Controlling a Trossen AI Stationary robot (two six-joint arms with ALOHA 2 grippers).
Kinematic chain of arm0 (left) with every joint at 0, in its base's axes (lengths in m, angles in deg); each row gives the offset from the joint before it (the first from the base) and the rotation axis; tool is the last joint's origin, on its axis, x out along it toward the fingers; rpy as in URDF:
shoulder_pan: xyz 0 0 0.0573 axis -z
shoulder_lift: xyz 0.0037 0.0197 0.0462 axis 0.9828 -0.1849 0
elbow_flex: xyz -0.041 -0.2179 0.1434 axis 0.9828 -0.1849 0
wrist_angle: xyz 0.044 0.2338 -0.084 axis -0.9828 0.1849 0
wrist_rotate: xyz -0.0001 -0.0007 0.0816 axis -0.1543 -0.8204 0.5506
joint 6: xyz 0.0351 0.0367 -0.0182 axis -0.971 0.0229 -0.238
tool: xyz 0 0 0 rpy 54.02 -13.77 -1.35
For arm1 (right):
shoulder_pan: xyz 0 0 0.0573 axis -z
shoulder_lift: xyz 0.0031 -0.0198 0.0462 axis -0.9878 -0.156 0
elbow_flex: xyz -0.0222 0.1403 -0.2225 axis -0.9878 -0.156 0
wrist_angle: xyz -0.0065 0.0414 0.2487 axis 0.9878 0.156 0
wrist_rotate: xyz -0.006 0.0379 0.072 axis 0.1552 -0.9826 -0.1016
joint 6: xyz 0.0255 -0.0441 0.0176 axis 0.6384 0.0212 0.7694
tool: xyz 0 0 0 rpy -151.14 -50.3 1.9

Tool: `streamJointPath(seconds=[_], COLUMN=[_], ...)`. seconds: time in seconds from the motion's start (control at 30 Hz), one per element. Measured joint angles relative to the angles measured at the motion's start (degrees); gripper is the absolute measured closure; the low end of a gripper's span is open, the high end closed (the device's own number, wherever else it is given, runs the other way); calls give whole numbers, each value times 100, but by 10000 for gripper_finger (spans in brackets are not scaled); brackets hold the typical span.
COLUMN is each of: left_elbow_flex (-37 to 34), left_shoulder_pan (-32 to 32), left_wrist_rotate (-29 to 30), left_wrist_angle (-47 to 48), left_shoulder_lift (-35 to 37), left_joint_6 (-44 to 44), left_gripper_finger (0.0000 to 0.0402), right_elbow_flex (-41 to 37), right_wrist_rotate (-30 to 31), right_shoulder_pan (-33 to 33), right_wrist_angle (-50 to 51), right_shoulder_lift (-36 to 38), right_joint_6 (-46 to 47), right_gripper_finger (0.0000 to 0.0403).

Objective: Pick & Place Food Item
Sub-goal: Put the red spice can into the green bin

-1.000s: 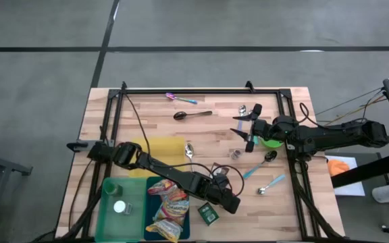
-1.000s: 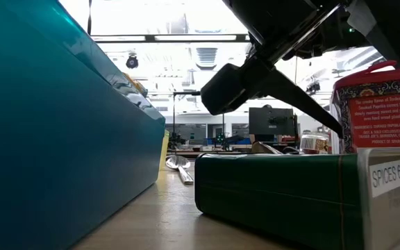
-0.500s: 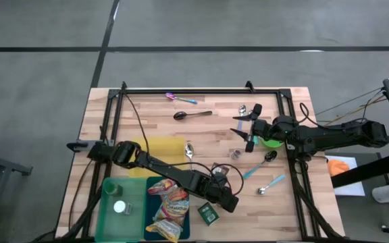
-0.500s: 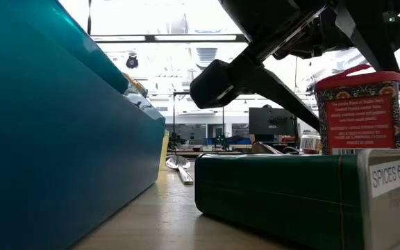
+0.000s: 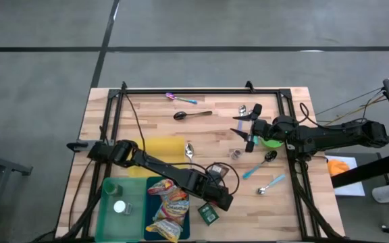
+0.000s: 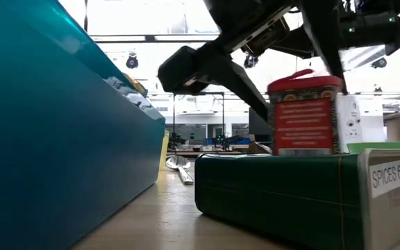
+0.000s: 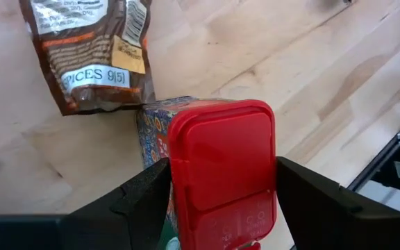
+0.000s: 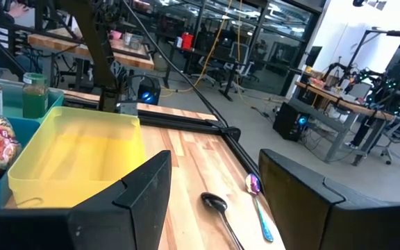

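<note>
While the pick is made and the place is left to do, the legend reads as follows.

Item in hand: red-lidded rectangular spice tin with patterned sides (image 7: 221, 177), clamped between the jaws of the left gripper (image 7: 222, 201) and still standing on the wooden table (image 5: 208, 135), near the front edge at centre.
Beside it: flat dark green tin labelled "SPICES" (image 6: 311, 194) and a brown foil spice pouch (image 7: 92, 52) lie on the wood.
Likely destination: teal plastic bin (image 5: 152, 229) at near left, already holding a colourful snack bag (image 5: 169, 206); a judgement only.
Remaining: lift, carry, lower, release.
Right gripper (image 5: 243, 128): jaws apart and empty, waiting at far right above scattered spoons.
</note>
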Motion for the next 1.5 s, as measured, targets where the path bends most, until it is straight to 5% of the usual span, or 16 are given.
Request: streamJointPath(seconds=[0.5,0.97,1.5], left_elbow_flex=[-1,-3,-1], left_shoulder_pan=[2,2,72], left_wrist_rotate=[22,20,407], left_wrist_angle=[-77,-175,-200], left_shoulder_lift=[1,-6,5], left_joint_6=[-4,-23,-308], left_gripper_finger=[152,57,53], right_elbow_flex=[0,0,0], right_wrist_rotate=[0,0,0], right_shoulder_pan=[1,1,1], right_wrist_angle=[1,1,1], right_shoulder_lift=[0,0,0], right_joint_6=[1,1,-1], right_gripper_finger=[188,188,188])
